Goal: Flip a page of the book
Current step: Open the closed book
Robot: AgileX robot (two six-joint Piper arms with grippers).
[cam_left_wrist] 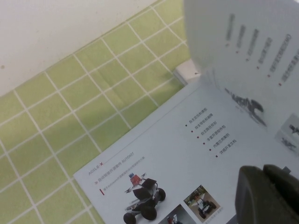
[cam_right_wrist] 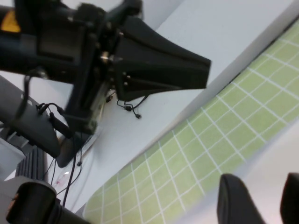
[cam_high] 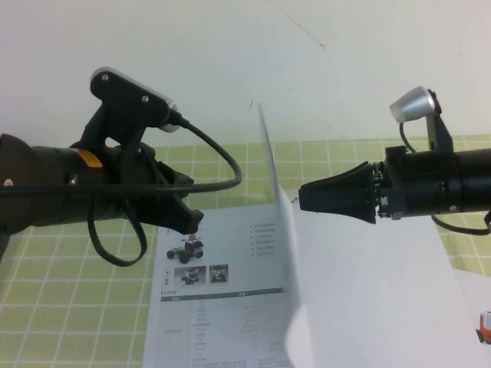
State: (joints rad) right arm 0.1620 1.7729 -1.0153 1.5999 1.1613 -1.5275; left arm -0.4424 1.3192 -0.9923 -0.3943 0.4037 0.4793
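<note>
While the book [cam_high: 230,322] lies open on the green grid mat [cam_high: 61,307], we see the page [cam_high: 285,253] lifted off it and standing almost upright along the middle fold, edge-on from the high camera. We note its printed face turns toward the robot's left and curls over the left-hand sheet in the left wrist view. The right gripper [cam_high: 301,201] hangs over the blank right-hand side with its tip just beside the raised page; we see its fingers [cam_right_wrist: 233,200] apart in the right wrist view. We cannot tell if it touches the page. The left gripper [cam_high: 192,224] hovers low over the left-hand sheet, just above the small vehicle picture [cam_high: 186,248], fingers together.
</note>
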